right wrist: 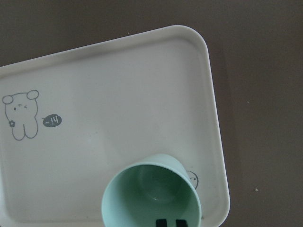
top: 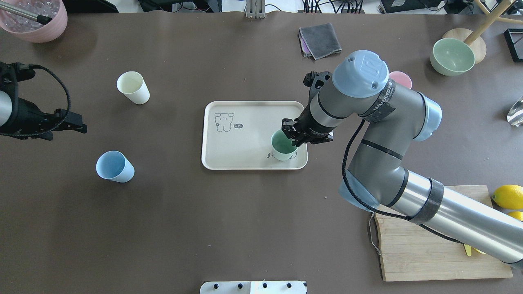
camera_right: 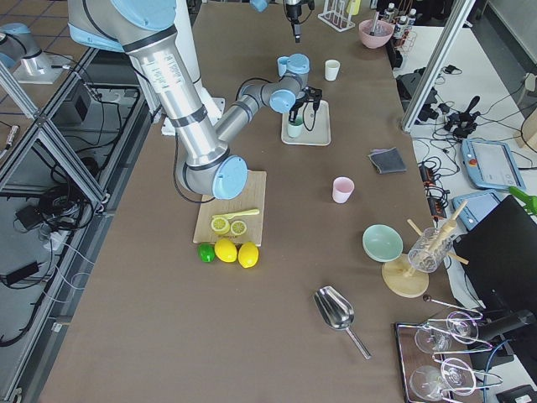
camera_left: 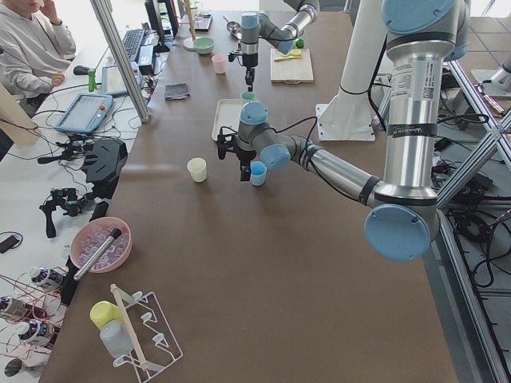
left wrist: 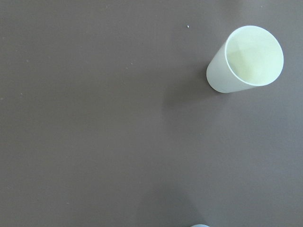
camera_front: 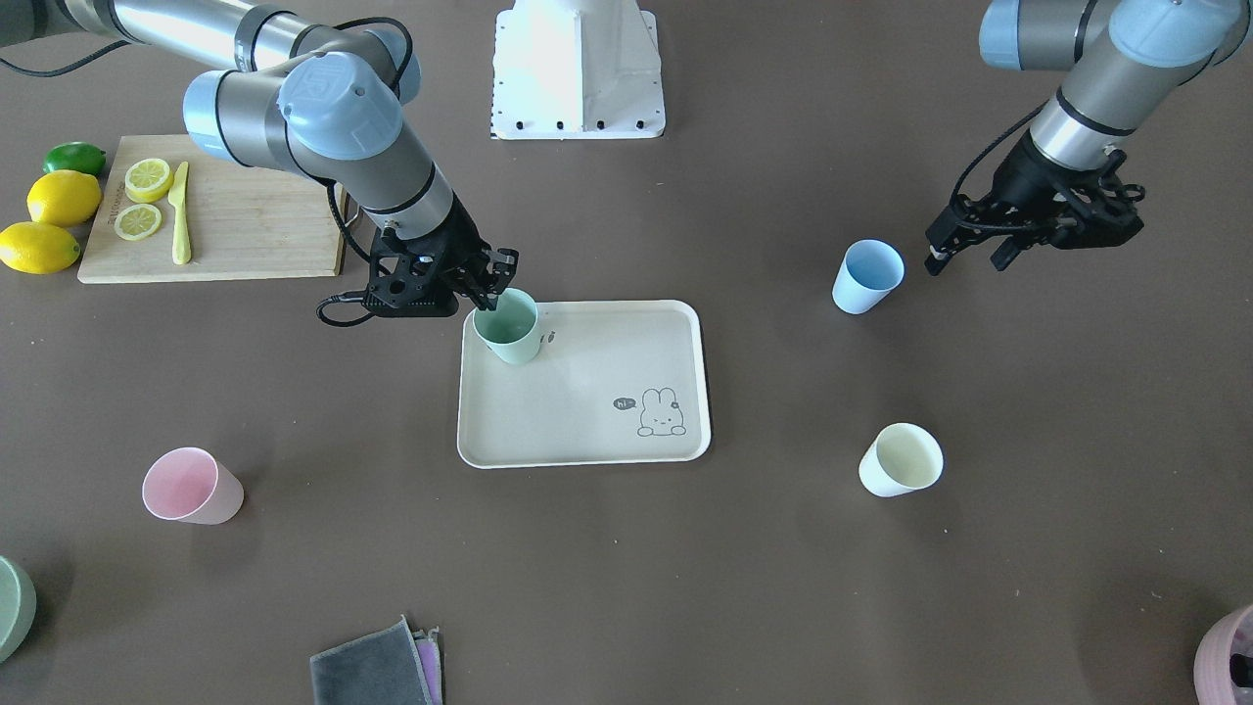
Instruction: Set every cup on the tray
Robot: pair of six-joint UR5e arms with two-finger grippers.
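Your right gripper [camera_front: 487,290] pinches the mint cup [camera_front: 509,335] over the tray [camera_front: 587,411]; your left gripper [camera_front: 967,257] hangs open near the blue cup [camera_front: 867,276]

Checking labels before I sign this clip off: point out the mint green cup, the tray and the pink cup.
mint green cup [camera_front: 507,323]: exterior front-facing view, inside its open mouth.
tray [camera_front: 578,392]: exterior front-facing view, bare floor near its middle.
pink cup [camera_front: 181,483]: exterior front-facing view, inside its open mouth.
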